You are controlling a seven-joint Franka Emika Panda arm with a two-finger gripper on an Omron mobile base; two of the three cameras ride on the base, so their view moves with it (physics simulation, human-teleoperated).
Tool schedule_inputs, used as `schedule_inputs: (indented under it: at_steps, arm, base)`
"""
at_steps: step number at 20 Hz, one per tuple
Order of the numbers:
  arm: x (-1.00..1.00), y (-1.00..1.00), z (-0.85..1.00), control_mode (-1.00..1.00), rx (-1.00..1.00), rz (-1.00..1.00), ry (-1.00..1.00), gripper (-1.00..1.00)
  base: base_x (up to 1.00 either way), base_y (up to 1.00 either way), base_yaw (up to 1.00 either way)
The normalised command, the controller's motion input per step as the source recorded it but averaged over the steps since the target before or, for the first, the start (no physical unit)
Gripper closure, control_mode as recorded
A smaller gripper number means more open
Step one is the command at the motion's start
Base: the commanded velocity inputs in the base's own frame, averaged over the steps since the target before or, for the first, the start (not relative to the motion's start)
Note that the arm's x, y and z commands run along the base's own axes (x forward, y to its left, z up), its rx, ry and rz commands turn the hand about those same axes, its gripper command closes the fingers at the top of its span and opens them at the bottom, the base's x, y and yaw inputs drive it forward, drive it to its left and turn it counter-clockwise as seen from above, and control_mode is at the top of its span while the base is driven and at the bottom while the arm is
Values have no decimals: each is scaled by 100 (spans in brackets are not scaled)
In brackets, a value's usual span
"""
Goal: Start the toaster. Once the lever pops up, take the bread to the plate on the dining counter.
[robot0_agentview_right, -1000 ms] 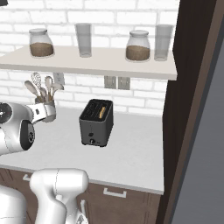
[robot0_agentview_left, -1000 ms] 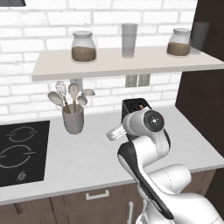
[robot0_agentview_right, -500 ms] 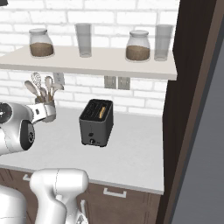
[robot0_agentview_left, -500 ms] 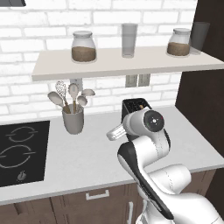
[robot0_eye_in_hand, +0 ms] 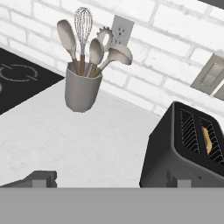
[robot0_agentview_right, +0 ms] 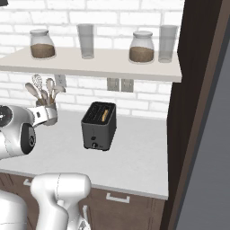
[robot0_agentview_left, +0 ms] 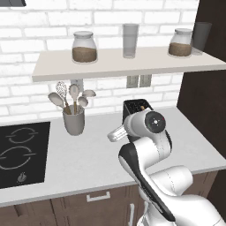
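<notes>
While the arm is rising in the near foreground, the gripper point(robot0_eye_in_hand: 109, 178) is hanging above the white worktop point(robot0_agentview_right: 134, 157) with its two dark fingertips point(robot0_eye_in_hand: 41, 177) standing wide apart and nothing between them. Just beyond it, the toaster point(robot0_agentview_right: 99, 125) is sitting on the worktop, well apart from the wall, its long axis running near to far. Its narrow front face is pointing toward the near edge of the worktop, and the lever point(robot0_agentview_right: 94, 144) is showing as a small silvery tab low on that face. The two slots are opening upward, and the bread point(robot0_agentview_right: 105, 115) is standing on edge in the right slot, its tan top peeking out. To the left, a grey utensil holder point(robot0_agentview_left: 73, 120) with spoons and a whisk is standing upright, and further left a black cooktop point(robot0_agentview_left: 22, 152) is lying flush in the worktop. At the far side, wall outlets point(robot0_agentview_right: 119, 84) are sitting on the white brick, and above them a shelf point(robot0_agentview_left: 123, 65) is carrying two jars and two glasses.
</notes>
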Motion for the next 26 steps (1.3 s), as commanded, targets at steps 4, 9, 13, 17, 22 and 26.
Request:
schedule_inputs:
  at_steps: [4,9,13,17,22,26]
  arm:
    - [0,0,0,-100,0,0,0,-100]
    - [0,0,0,-100,0,0,0,-100]
    - [0,0,0,-100,0,0,0,-100]
    - [0,0,0,-100,0,0,0,-100]
    - [0,0,0,-100,0,0,0,-100]
    - [0,0,0,-100,0,0,0,-100]
  base:
    - [0,0,0]
    - [0,0,0]
    - [0,0,0]
    - [0,0,0]
    - [0,0,0]
    - [0,0,0]
